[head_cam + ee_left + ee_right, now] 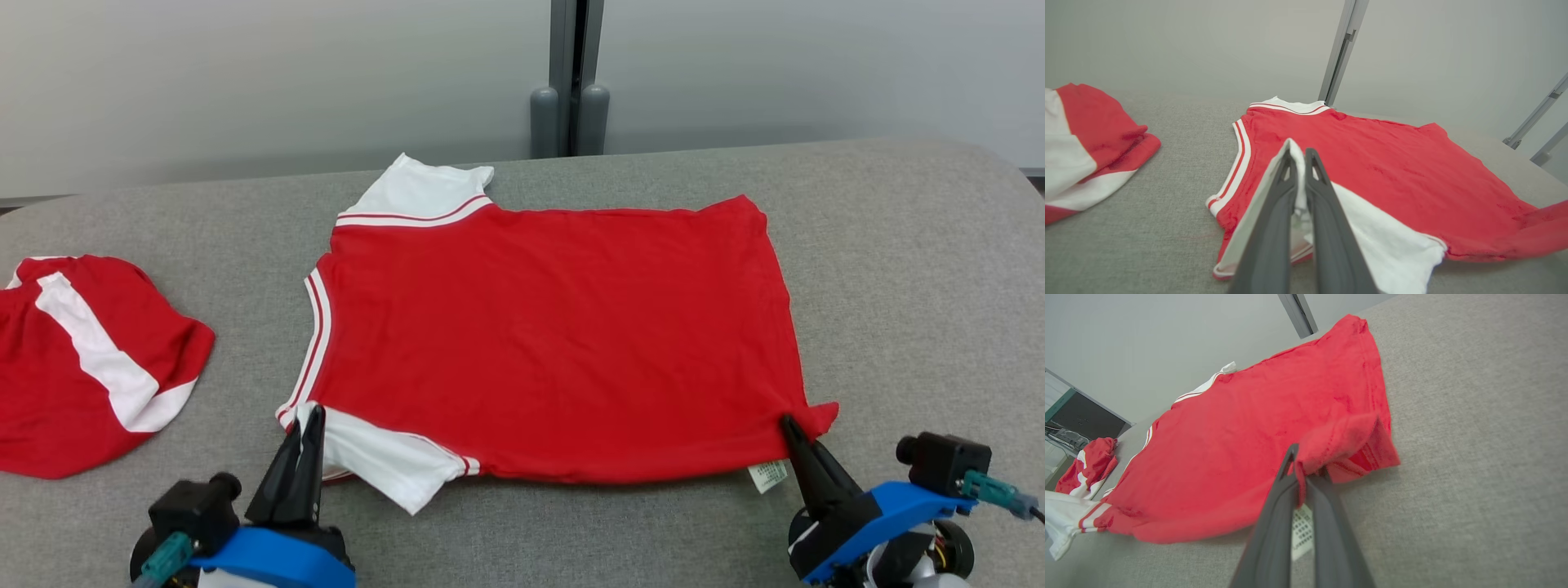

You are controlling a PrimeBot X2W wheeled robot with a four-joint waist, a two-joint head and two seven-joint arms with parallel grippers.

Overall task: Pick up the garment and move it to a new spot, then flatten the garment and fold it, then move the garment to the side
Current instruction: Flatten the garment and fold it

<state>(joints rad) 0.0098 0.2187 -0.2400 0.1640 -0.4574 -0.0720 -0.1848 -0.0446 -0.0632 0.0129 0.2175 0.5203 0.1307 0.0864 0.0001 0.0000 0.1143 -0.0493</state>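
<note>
Head view | grey surface (898, 286), wall (245, 82) | left end effector (313, 413), right end effector (789, 423) grip garment (555, 327)

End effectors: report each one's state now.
Left end effector: closed on the white sleeve of the shirt.
Right end effector: closed on the shirt's hem corner.

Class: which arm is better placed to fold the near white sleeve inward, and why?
Left. The left gripper is shut on that sleeve; the right gripper holds the shirt at its opposite hem corner.
</note>
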